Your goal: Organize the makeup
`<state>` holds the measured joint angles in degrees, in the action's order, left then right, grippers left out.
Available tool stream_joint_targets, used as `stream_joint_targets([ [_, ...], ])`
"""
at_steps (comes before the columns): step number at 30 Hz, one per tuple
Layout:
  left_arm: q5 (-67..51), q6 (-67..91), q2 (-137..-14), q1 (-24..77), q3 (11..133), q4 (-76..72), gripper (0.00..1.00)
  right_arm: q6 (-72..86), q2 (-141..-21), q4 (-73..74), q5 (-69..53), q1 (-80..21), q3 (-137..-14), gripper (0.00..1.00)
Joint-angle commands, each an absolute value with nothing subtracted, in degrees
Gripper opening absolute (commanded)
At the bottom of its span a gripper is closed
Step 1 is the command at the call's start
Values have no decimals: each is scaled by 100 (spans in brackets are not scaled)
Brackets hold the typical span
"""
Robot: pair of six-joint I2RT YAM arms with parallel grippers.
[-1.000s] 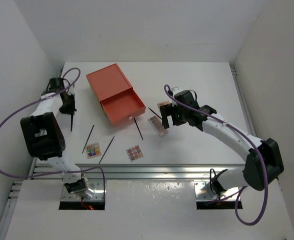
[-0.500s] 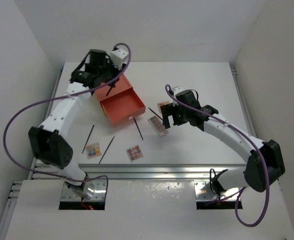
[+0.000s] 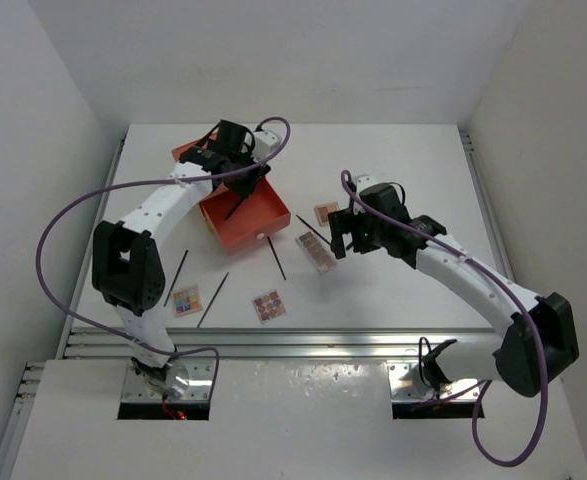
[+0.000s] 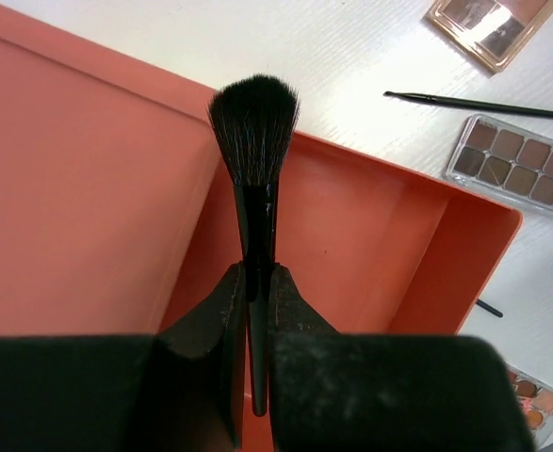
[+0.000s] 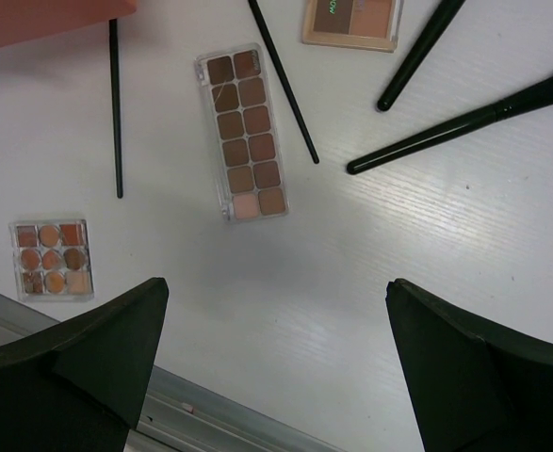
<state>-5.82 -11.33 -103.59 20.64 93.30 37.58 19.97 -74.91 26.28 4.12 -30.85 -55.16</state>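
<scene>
The left gripper (image 4: 257, 282) is clamped on a black makeup brush (image 4: 254, 122), its bristles pointing away, over the open orange drawer (image 4: 370, 235). The right gripper (image 5: 276, 292), fingers spread apart, hovers above a long brown palette (image 5: 246, 132) on the table (image 5: 351, 264).

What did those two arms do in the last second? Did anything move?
The left gripper swung from the far left across to the open orange drawer, carrying the black brush it grips. The right gripper barely shifted and is open. The palettes and thin sticks lie unmoved.
</scene>
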Motion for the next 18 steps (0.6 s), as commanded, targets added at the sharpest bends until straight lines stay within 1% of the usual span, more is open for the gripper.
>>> stream_joint_targets([
  [1,-501,-941,-9914,2048,9176,3647,11,2083,-7356,2584,483,-3067,-5511,99],
  [4,-431,-940,-9782,2048,8974,3647,17,2092,-7356,2593,448,-3076,-5528,100],
  [5,-361,-888,-9782,2048,8895,3647,25,2092,-7339,2610,457,-3076,-5520,100],
  [7,-282,-888,-9730,2048,8895,3647,34,2092,-7304,2610,457,-3067,-5493,100],
  [8,-281,-835,-9729,2048,8895,3647,42,2092,-7286,2619,474,-3050,-5476,100],
  [10,-229,-835,-9669,2048,8895,3647,51,2066,-7277,2645,466,-3076,-5476,100],
  [11,-229,-783,-9668,2048,8955,3647,58,2065,-7260,2672,466,-3067,-5484,100],
  [13,-229,-782,-9616,2048,9209,3700,62,2057,-7225,2716,501,-3067,-5502,100],
  [14,-229,-730,-9615,2048,9333,3700,67,2065,-7207,2742,501,-3067,-5485,100],
  [17,-167,-563,-9422,1864,9772,3753,67,2065,-7146,2768,527,-3059,-5441,100],
  [18,-115,-458,-9344,1733,9852,3753,69,2057,-7137,2769,545,-3085,-5440,100],
])
